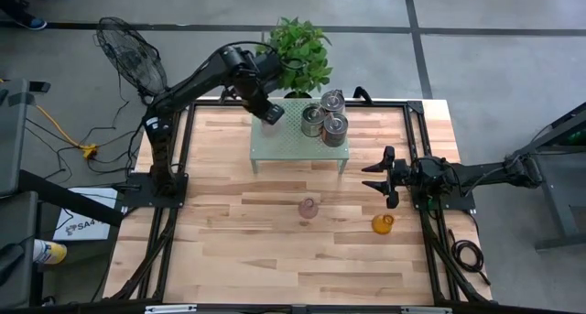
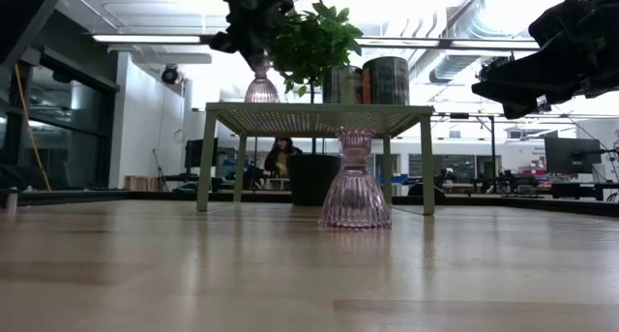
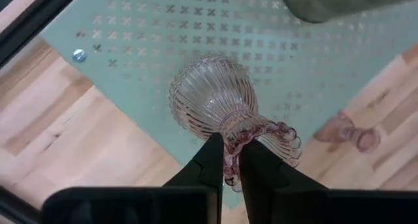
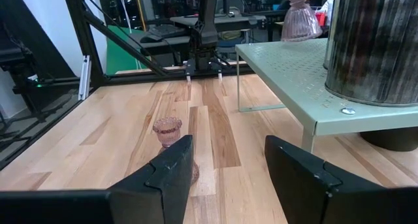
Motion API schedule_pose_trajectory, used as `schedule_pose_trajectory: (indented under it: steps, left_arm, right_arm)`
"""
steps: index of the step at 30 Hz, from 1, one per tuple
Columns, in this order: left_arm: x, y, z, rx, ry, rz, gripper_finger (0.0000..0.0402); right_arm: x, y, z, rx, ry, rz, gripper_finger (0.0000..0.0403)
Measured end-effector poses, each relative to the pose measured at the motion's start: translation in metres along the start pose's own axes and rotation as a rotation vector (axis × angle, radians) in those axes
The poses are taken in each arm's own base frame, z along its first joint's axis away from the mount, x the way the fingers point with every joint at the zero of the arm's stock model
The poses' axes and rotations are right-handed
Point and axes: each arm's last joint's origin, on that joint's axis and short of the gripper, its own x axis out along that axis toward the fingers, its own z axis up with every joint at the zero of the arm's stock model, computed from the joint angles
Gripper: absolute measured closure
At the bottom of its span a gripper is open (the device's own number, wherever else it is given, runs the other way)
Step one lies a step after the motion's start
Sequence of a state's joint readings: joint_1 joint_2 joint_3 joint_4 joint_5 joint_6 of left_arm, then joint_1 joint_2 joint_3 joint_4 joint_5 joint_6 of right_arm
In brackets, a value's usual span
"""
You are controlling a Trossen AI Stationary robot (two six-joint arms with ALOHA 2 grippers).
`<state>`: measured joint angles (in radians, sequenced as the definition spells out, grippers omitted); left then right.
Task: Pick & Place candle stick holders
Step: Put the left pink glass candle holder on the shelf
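My left gripper hangs over the left part of the green perforated shelf, shut on a pale pink ribbed glass holder. In the low view this holder stands upright with its foot at the shelf's top. Three shiny silver cans stand on the shelf's right part. A second pink holder and an amber one stand on the table. My right gripper waits open at the table's right side, level, with nothing between its fingers. My left gripper pinches the pink holder's frilled rim between its two fingers; one finger seems to be inside the mouth, the other outside. The fingers come steeply from above. The holder stays upright; whether its foot rests on the shelf I cannot tell.
A potted green plant stands just behind the shelf, close to my left arm. A black fan is at the far left, off the table. Bare wood lies in front of the shelf and along the near edge.
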<state>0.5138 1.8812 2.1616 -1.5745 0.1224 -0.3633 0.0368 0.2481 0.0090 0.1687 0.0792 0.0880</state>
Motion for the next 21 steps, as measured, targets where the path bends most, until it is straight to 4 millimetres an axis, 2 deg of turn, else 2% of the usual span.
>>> schedule_pose_trajectory:
  steps: [10, 21]
  left_arm:
    - [-0.011, -0.009, -0.010, 0.190, -0.038, 0.020, 0.0381]
    - [-0.016, -0.007, -0.011, 0.067, -0.084, 0.077, 0.0381]
  right_arm:
    - [0.000, 0.000, 0.000, 0.000, 0.000, 0.000, 0.0217]
    - [0.000, 0.000, 0.000, -0.001, 0.003, 0.000, 0.0217]
